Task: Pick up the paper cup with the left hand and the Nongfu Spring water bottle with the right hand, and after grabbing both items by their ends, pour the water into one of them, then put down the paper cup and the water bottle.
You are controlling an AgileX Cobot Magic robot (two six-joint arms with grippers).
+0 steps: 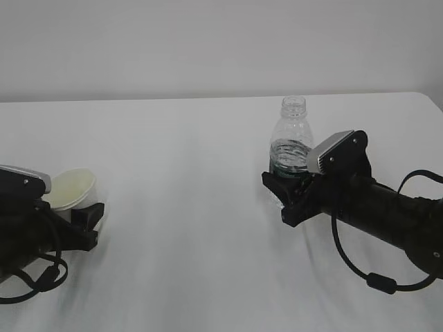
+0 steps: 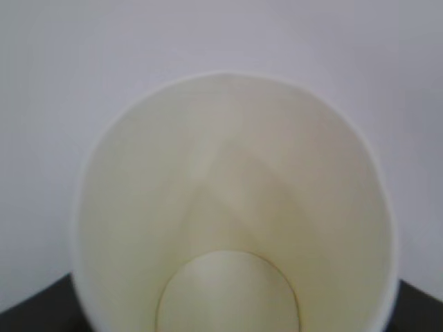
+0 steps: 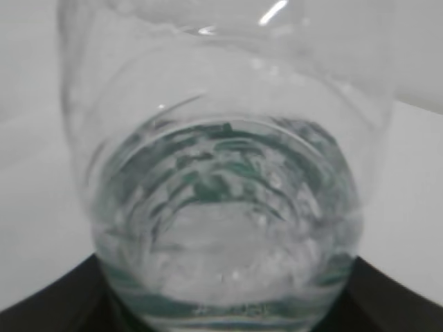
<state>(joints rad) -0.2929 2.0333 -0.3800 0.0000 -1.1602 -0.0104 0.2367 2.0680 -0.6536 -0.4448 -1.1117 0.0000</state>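
Observation:
At the left edge of the exterior view, my left gripper (image 1: 76,207) is shut on the paper cup (image 1: 69,188). The cup is white with a cream inside and tilts slightly. It fills the left wrist view as an empty paper cup (image 2: 235,207), with dark fingers (image 2: 28,315) at the bottom corners. At centre right, my right gripper (image 1: 278,195) is shut on the lower part of the Nongfu Spring water bottle (image 1: 292,135). The bottle stands upright and capless, with water (image 1: 289,158) in its lower half. The right wrist view shows the bottle (image 3: 221,138), its water (image 3: 221,228) and a finger (image 3: 41,304) beside it.
A white table (image 1: 187,207) carries everything, and a pale wall rises behind its far edge. The table's right corner (image 1: 432,100) shows at the upper right. Black cables (image 1: 374,280) loop beneath the right arm, and more hang under the left arm.

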